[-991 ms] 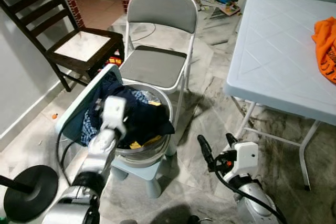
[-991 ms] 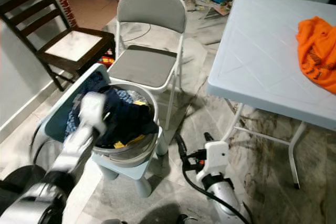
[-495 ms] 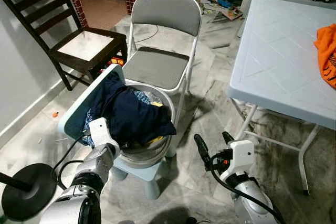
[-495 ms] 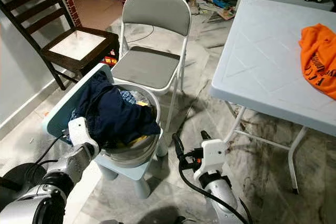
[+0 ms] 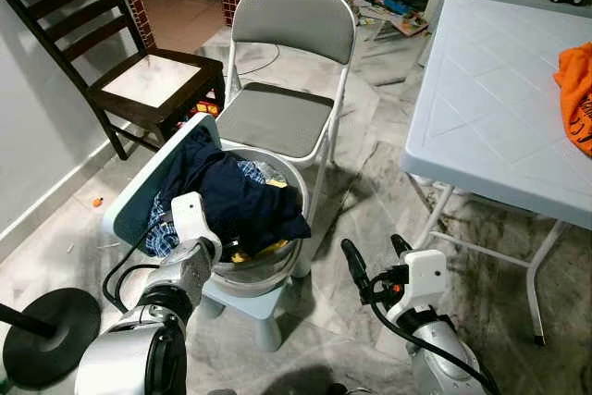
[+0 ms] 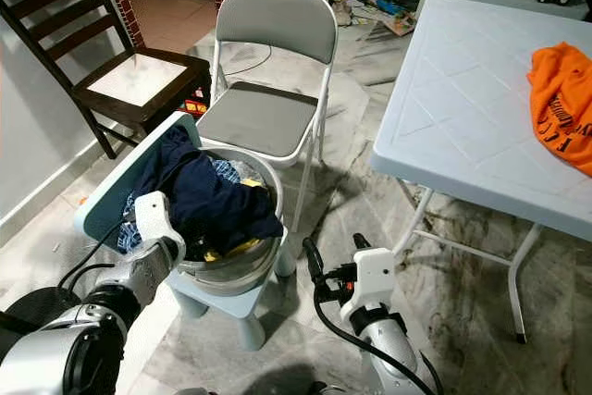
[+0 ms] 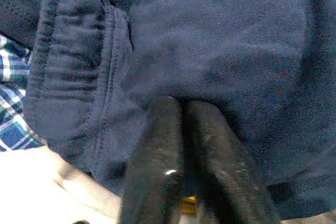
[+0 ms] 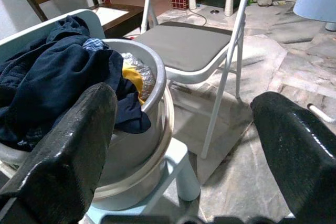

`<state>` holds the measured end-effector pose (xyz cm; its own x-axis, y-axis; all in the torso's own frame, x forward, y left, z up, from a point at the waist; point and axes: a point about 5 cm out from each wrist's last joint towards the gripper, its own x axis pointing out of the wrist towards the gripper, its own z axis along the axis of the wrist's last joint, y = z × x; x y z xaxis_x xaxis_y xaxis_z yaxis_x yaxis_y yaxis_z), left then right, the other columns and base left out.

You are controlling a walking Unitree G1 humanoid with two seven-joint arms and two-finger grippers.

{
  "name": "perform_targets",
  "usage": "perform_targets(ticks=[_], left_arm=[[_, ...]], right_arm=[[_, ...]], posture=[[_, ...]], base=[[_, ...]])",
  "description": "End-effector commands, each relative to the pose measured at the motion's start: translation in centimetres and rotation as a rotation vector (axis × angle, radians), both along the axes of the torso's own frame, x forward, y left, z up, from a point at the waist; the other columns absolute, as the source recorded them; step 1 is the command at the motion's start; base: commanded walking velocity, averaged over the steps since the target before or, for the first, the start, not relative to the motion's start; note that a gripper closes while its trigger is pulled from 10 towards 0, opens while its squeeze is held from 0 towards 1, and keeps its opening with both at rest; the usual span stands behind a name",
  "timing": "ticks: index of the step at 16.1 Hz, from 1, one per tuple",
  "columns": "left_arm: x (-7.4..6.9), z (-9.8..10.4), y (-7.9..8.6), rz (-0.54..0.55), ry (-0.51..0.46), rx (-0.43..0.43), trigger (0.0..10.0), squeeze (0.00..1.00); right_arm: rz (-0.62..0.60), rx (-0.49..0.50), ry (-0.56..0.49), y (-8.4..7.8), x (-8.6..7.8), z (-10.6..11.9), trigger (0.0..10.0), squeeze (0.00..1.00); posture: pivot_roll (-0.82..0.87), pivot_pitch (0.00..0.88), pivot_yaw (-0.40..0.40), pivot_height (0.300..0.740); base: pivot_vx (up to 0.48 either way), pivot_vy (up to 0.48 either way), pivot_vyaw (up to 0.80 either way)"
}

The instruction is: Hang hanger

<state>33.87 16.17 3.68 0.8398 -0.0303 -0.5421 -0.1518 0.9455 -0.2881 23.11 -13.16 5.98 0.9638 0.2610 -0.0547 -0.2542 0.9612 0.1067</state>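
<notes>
Left claw [image 7: 181, 145] sits at the near left edge of the laundry bucket [image 5: 287, 261], its two black fingers pressed together with their tips against the dark blue garment [image 5: 236, 205] heaped on top; from the wrist view nothing seems caught between them, though the cloth is right at the tips. Right claw [image 5: 375, 261] hangs low over the marble floor [image 5: 370, 182], to the right of the bucket and apart from it, fingers spread wide and holding nothing.

No hanger can be picked out anywhere. If one is here, my guess is that it lies buried under the clothes in the bucket, so I cannot say which way its long axis runs. That pile is directly ahead of the left claw and touching it, while the right claw would have to swing left to reach it, so the left arm is plainly the nearer one for any digging.

Beyond the bucket stands a grey folding chair [image 5: 291, 43], with a dark wooden chair [image 5: 139, 80] to its left. On the right, an orange shirt [image 6: 560, 99] lies on the white desk [image 5: 490, 108].
</notes>
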Motion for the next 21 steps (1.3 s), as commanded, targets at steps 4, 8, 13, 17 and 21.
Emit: perform_targets(ticks=[4,8,13,17,21], left_arm=[[-0.3,-0.4,-0.1,-0.043,0.003,0.057,0.0,0.0],[-0.4,-0.5,-0.3,-0.032,0.006,0.039,0.0,0.0],[-0.7,-0.8,-0.3,-0.05,-0.027,0.089,0.0,0.0],[-0.3,-0.2,-0.9,-0.111,-0.089,0.135,0.0,0.0],[0.7,3.0,-4.3,-0.499,-0.443,0.526,0.0,0.0]], right_arm=[[0.001,-0.002,0.01,0.0,-0.3,-0.2,10.0,0.0],[0.035,0.008,0.018,0.1,-0.3,0.0,10.0,0.0],[0.072,0.003,0.036,0.0,-0.8,-0.3,10.0,0.0],[0.08,0.011,0.04,0.4,-0.8,-0.3,10.0,0.0],[0.077,0.008,0.041,0.4,-0.8,-0.3,10.0,0.0]], posture=[[0.11,0.085,-0.017,0.74],[0.11,0.088,-0.027,0.74],[0.12,0.091,-0.04,0.74],[0.12,0.095,-0.042,0.74],[0.13,0.103,-0.051,0.74]], base=[[0.0,0.0,0.0],[0.0,0.0,0.0],[0.0,0.0,0.0],[0.0,0.0,0.0],[0.0,0.0,0.0]])
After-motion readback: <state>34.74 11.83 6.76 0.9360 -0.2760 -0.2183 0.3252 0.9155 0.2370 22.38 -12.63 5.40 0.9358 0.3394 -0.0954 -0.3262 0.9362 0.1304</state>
